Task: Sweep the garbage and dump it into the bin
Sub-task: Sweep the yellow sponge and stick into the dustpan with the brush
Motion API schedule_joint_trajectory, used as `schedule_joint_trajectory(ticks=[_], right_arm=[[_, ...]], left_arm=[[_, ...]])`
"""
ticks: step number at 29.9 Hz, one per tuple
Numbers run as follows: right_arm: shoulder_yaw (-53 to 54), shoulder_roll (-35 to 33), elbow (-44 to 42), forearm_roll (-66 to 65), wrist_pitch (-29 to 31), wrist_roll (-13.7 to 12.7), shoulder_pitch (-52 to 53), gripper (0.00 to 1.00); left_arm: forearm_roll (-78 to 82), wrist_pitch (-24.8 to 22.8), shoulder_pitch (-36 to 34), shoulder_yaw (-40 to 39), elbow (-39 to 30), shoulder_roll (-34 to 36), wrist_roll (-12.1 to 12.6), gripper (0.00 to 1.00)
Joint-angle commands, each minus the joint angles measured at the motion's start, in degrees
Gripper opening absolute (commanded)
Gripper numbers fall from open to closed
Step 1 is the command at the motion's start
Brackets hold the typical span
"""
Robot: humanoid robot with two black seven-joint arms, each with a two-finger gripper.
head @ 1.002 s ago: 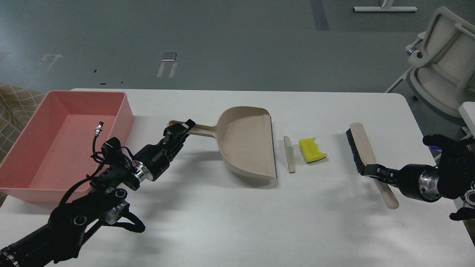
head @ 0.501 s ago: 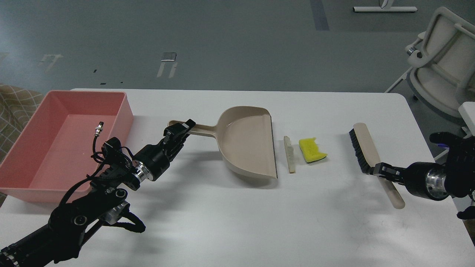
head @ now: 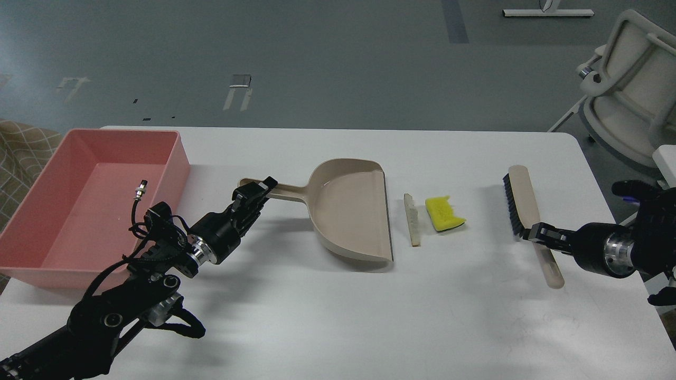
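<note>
Spanning your view, the white bench [head: 338,316] carries the pink bin [head: 31,221] at far left. Your left claw [head: 257,191] is clamped on the dustpan [head: 351,211] handle; your right claw [head: 540,233] grips the brush [head: 520,200]. Between pan and brush lie the yellow sponge piece [head: 444,214] and, beside the pan's lip, the pale strip [head: 412,219].

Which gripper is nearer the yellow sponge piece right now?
Right. The right gripper grips the brush just right of the sponge piece; the left gripper, on the dustpan handle, sits farther left.
</note>
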Motion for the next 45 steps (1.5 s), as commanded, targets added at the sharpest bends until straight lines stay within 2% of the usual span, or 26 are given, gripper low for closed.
schedule_joint_trajectory(ticks=[1,13,22,27,35,42,45], right_arm=[[-0.4,0.6,1.7,0.1,0.0,0.0,-0.3,0.00],[-0.9,4.3,3.1,0.1,0.0,-0.1,-0.8,0.00],[-1.0,13.0,3.1,0.0,0.0,-0.4,0.1,0.00],[-1.3,17.5,2.7,0.0,0.0,-1.9,0.7,0.00],[-2.8,25.0,3.9,0.0,0.0,-2.3,2.0,0.00],[-1.1,23.8,6.8,0.1,0.0,-2.6,3.8,0.00],[1.9,20.4,9.0,0.2,0.0,-2.5,3.2,0.00]], left_arm=[[0.1,0.0,0.1,0.0,0.0,0.1,0.1,0.11],[0.1,0.1,0.3,0.0,0.1,-0.1,0.2,0.11],[-0.2,0.1,0.3,-0.2,0.1,0.0,0.1,0.11],[-0.3,0.1,0.3,-0.2,0.1,0.3,0.0,0.11],[-0.4,0.1,0.3,-0.3,-0.1,-0.2,0.1,0.11],[-0.4,0.1,0.2,-0.4,-0.5,0.7,0.1,0.11],[-0.5,0.1,0.3,-0.4,-0.5,0.6,0.1,0.11]])
